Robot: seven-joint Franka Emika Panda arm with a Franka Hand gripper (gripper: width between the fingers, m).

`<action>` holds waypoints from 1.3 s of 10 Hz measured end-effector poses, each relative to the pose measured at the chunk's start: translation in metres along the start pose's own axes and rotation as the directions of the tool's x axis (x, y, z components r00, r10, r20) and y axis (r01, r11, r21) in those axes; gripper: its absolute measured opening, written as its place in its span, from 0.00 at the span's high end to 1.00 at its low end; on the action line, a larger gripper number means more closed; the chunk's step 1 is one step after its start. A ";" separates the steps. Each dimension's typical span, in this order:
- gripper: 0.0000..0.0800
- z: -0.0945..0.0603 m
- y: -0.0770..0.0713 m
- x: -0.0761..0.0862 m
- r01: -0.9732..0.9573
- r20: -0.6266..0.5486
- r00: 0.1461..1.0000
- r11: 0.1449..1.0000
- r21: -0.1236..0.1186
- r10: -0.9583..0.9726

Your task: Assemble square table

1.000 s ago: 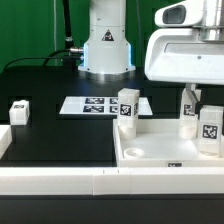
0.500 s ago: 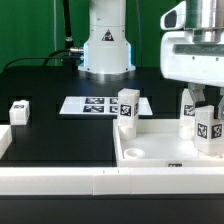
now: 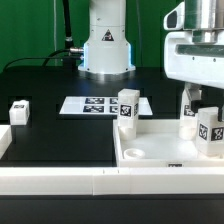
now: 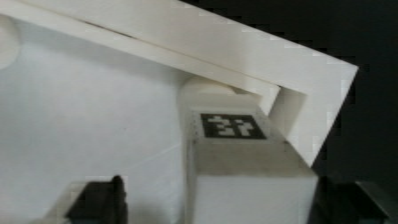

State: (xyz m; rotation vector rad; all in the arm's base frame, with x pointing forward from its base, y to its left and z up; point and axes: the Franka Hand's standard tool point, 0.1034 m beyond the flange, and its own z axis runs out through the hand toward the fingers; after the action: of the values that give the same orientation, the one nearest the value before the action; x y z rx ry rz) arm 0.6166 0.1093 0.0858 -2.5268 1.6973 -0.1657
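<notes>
The white square tabletop (image 3: 150,150) lies rim-up at the front of the exterior view's right. A white tagged leg (image 3: 211,132) stands upright in its front right corner, also shown in the wrist view (image 4: 240,150). My gripper (image 3: 208,108) hangs over this leg, open, with a finger on each side. One finger (image 4: 100,200) stands clear of the leg; the other (image 4: 352,200) is close against it. A second leg (image 3: 127,108) stands at the tabletop's far left corner. A third (image 3: 188,120) stands at the far right corner. A fourth (image 3: 19,110) lies far to the left.
The marker board (image 3: 92,104) lies flat in front of the robot base (image 3: 106,50). A long low white border rail (image 3: 60,180) runs along the front edge, with a raised end (image 3: 5,138) at the left.
My hand has stayed over the corner leg. The leg and the other parts have stayed about where they were.
</notes>
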 end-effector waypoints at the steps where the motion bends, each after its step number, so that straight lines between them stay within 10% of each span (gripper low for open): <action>1: 0.27 0.001 0.001 -0.001 0.064 -0.003 0.998 0.998 -0.007 -0.064; 4: 0.19 0.001 0.001 0.001 0.321 -0.005 0.947 0.947 -0.008 -0.321; 13: 0.19 -0.002 -0.006 -0.006 0.926 0.001 0.375 0.374 -0.049 -0.927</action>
State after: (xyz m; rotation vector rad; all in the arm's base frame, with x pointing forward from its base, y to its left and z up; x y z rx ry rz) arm 0.6193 0.1168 0.0881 -3.1663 -0.0002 -0.2243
